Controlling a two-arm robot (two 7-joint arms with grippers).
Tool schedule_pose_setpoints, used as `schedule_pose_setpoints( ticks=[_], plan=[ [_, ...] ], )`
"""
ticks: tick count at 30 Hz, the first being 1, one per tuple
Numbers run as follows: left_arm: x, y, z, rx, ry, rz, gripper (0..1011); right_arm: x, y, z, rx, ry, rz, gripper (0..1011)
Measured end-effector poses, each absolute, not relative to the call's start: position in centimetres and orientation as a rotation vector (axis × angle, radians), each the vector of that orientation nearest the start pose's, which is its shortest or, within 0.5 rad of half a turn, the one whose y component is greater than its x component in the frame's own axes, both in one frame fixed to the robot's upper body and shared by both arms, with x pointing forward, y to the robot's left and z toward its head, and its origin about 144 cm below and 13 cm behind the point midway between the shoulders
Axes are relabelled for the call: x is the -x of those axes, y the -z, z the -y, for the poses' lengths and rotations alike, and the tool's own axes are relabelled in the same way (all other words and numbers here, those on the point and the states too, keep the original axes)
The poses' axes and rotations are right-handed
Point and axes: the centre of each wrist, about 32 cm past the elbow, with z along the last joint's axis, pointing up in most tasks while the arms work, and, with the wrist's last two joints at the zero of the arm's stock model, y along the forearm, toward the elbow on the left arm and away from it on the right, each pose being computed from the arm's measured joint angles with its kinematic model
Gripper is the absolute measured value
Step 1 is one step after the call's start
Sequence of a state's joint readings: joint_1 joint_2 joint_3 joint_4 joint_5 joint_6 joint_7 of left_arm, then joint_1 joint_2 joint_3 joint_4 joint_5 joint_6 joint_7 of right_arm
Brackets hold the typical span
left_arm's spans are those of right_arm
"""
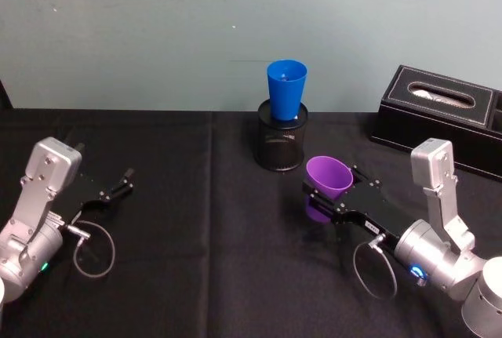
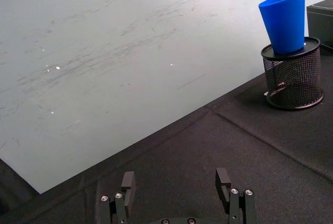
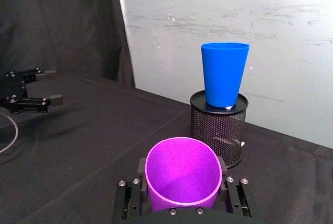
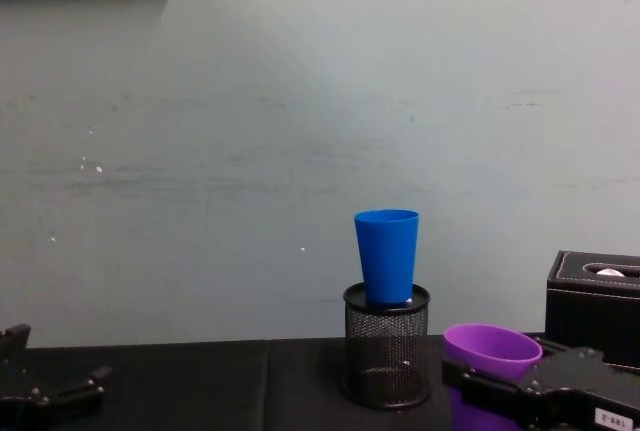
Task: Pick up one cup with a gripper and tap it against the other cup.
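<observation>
My right gripper (image 1: 330, 189) is shut on the short purple cup (image 1: 328, 183), holding it tilted just above the black tablecloth; the cup (image 3: 182, 180) sits between the jaws in the right wrist view and shows at the lower right in the chest view (image 4: 490, 351). The taller blue cup (image 1: 286, 89) stands upright on an upturned black wire-mesh pen holder (image 1: 282, 138) behind and to the left of the purple cup, a short gap apart. It also appears as the blue cup (image 3: 224, 74) (image 2: 284, 20) (image 4: 387, 256). My left gripper (image 1: 119, 184) rests open at the table's left, empty.
A black tissue box (image 1: 439, 114) sits at the back right, close behind my right arm. The black cloth (image 1: 188, 220) covers the table up to a pale wall. A cable loop (image 1: 94, 248) hangs by the left wrist.
</observation>
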State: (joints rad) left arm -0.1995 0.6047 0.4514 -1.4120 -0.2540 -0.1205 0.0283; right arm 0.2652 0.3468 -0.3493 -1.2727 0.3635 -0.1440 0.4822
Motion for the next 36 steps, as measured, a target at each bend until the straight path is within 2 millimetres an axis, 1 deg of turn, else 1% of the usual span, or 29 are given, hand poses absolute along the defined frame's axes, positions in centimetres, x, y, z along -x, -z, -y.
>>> schedule_pose_setpoints(
  ticks=[17,36],
  plan=[
    [-48.9,-114.0,-31.0,-0.304,-1.248,0.285,1011,-51.5,-111.7,26.0,0.058,0.872,0.014,734],
    [-48.9,-114.0,-31.0,-0.304,-1.248,0.285,1011,-51.5,-110.8,26.0,0.062,0.869,-0.005,734]
  ],
)
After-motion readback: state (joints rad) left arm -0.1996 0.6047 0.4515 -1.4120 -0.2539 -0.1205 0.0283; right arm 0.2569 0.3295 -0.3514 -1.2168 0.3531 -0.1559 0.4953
